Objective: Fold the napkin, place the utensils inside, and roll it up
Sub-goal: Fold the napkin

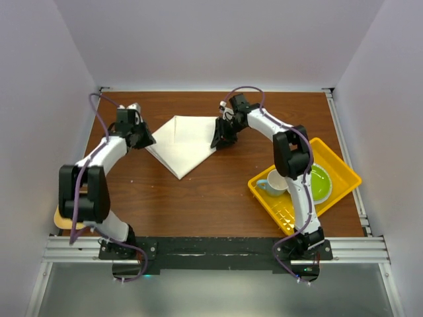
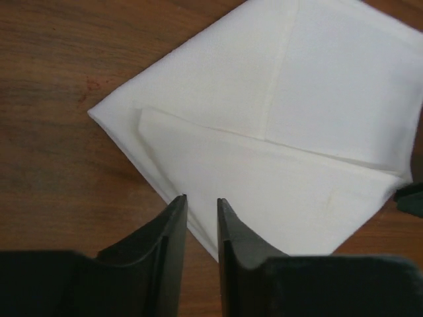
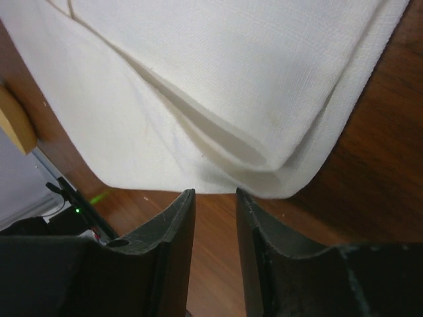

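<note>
A: Napkin (image 1: 182, 142) position?
B: Folded, flat on table (image 1: 198, 198), upper centre of top view.
A: Tools?
B: Left gripper (image 2: 201, 201), right gripper (image 3: 215, 193): jaws slightly parted, empty, at napkin's edges.

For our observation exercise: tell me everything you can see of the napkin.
The napkin is plain white woven cloth, folded into layers, with a pointed corner toward the arms. It lies flat on the brown table, towards its far side. A crease crosses its top layer, and the stacked edges gape slightly at one corner. The left gripper and right gripper sit at opposite sides of it, jaws slightly apart, neither pinching it.
</note>
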You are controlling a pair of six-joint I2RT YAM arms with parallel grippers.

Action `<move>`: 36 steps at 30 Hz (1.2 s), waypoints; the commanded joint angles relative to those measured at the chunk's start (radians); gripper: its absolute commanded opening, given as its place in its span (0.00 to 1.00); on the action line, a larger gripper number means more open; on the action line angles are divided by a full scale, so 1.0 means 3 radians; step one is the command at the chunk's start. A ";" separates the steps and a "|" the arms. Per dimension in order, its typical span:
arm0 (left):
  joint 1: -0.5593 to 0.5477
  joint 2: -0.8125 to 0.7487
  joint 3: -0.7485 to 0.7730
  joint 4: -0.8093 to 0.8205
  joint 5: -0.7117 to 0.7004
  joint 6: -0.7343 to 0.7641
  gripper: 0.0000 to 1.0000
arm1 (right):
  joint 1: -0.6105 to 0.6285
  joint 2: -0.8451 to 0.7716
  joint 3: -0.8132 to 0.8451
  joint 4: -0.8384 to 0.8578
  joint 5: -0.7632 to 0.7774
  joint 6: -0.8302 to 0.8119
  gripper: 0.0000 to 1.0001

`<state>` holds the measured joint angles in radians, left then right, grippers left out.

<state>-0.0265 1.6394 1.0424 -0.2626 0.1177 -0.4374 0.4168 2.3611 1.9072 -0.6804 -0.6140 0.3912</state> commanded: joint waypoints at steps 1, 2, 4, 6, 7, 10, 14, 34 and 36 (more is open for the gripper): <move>0.0022 -0.0861 -0.0156 -0.0274 -0.0238 -0.0539 0.39 | 0.0083 -0.0696 0.0142 -0.0043 0.0256 -0.0066 0.48; 0.0032 -0.0939 -0.0273 -0.0346 -0.0320 -0.0643 0.43 | 0.0139 -0.0808 0.0116 -0.0043 0.0389 -0.0087 0.52; 0.0073 -0.1061 -0.0381 -0.0571 -0.0285 -0.0928 0.48 | 0.0201 -0.0921 0.0045 -0.0084 0.0583 -0.0199 0.63; 0.0236 -0.1083 -0.0529 -0.0673 -0.0015 -0.1098 0.49 | 0.0369 -0.1018 0.0034 -0.0145 0.0865 -0.0322 0.79; 0.0292 -0.1093 -0.0590 -0.0649 0.0113 -0.1235 0.49 | 0.0425 -0.1034 0.0039 -0.0156 0.0921 -0.0499 0.97; 0.0400 -0.1103 -0.0739 -0.0536 0.0318 -0.1410 0.50 | 0.0712 -0.0983 0.0167 -0.0283 0.1299 -0.0837 0.98; 0.0405 -0.1017 -0.0872 -0.0098 0.0563 -0.1569 0.52 | 0.1070 -0.0952 0.0305 -0.0258 0.1795 -0.0951 0.98; 0.0426 -0.0546 -0.0085 -0.1528 -0.1103 -0.2152 0.50 | 0.2164 0.0111 0.1445 -0.0202 0.2890 -0.1805 0.84; 0.0472 -0.0581 -0.0029 -0.1517 -0.1210 -0.2183 0.50 | 0.2225 0.0223 0.1496 -0.0146 0.2895 -0.1841 0.83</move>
<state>0.0933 1.4700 0.9791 -0.6476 -0.1120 -1.0412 1.0546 2.3966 2.2871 -0.7784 0.2146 -0.1196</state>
